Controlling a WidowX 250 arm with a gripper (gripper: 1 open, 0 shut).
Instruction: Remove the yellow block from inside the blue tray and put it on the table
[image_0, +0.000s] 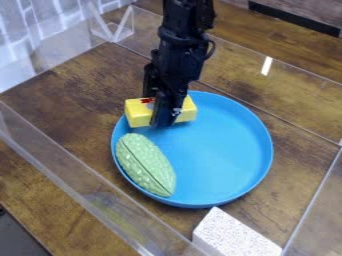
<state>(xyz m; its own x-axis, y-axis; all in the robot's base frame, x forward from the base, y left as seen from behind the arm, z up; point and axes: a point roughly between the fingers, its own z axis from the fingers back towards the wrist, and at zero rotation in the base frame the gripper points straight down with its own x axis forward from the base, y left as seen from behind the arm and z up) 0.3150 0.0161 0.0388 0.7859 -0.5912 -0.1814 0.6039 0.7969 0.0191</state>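
1. The gripper has its jaws closed on the yellow block, lifted at the blue tray rim
2. Left: carry it over, set it on the tabletop

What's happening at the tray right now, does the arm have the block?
Yes. The gripper is shut on the yellow block and holds it at the far-left rim of the blue tray, pointing almost straight down. The block is not yet on the table. The green corn-like item lies in the tray's near-left part, apart from the block.
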